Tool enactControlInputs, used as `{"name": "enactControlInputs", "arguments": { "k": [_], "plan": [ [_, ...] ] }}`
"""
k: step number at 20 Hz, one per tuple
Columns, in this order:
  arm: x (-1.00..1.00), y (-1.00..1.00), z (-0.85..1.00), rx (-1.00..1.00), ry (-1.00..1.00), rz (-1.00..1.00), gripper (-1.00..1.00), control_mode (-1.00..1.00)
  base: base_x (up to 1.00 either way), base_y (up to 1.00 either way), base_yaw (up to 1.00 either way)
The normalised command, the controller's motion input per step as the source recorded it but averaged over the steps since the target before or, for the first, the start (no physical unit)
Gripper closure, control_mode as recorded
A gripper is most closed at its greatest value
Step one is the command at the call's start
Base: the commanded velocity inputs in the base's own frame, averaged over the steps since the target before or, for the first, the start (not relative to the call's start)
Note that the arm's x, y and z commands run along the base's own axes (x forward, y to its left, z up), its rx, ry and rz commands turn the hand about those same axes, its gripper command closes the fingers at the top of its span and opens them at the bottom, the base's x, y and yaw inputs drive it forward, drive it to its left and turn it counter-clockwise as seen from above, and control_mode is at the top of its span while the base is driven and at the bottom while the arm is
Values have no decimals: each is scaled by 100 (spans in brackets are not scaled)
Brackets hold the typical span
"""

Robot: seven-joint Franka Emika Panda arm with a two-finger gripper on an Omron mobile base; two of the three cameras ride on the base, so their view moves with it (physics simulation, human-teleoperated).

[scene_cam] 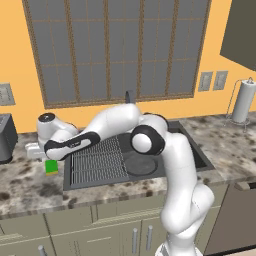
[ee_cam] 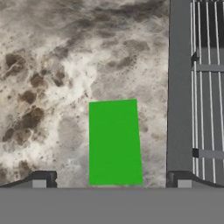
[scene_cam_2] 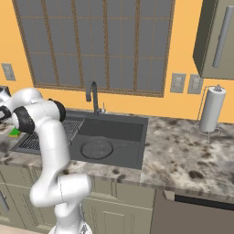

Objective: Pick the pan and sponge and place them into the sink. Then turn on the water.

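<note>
The green sponge (ee_cam: 114, 142) lies flat on the speckled counter just left of the sink's rim (ee_cam: 179, 87). My gripper (ee_cam: 111, 181) hangs open straight above it, with a fingertip (ee_cam: 41, 179) on each side and nothing held. From the left base view the sponge (scene_cam: 51, 166) sits under my outstretched hand (scene_cam: 36, 148). The dark round pan (scene_cam: 140, 162) lies inside the sink (scene_cam: 197, 150), right of the ribbed rack (scene_cam: 97, 162). It is also seen as the pan (scene_cam_2: 97, 148) on the basin floor. The slim dark faucet (scene_cam_2: 93, 98) stands behind the basin; the water is out of view.
A dark appliance (scene_cam: 5, 137) stands on the counter at the far left, close behind my hand. A paper towel roll (scene_cam_2: 212, 109) stands on the counter right of the sink. A wall cabinet (scene_cam_2: 215, 36) hangs at the upper right.
</note>
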Motion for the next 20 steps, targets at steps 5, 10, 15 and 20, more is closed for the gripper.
{"name": "enactControlInputs", "arguments": {
  "k": [5, 10, 15, 20],
  "plan": [
    [6, 0, -14, 0, 0, 3, -100, -100, 0, 0, 0],
    [6, 0, -16, 0, 0, 3, -100, -100, 0, 0, 0],
    [6, 3, -16, 0, -2, 2, -100, -100, 0, 0, 0],
    [7, 7, -16, 0, -2, 1, -100, -100, 0, 0, 0]
  ]
}}
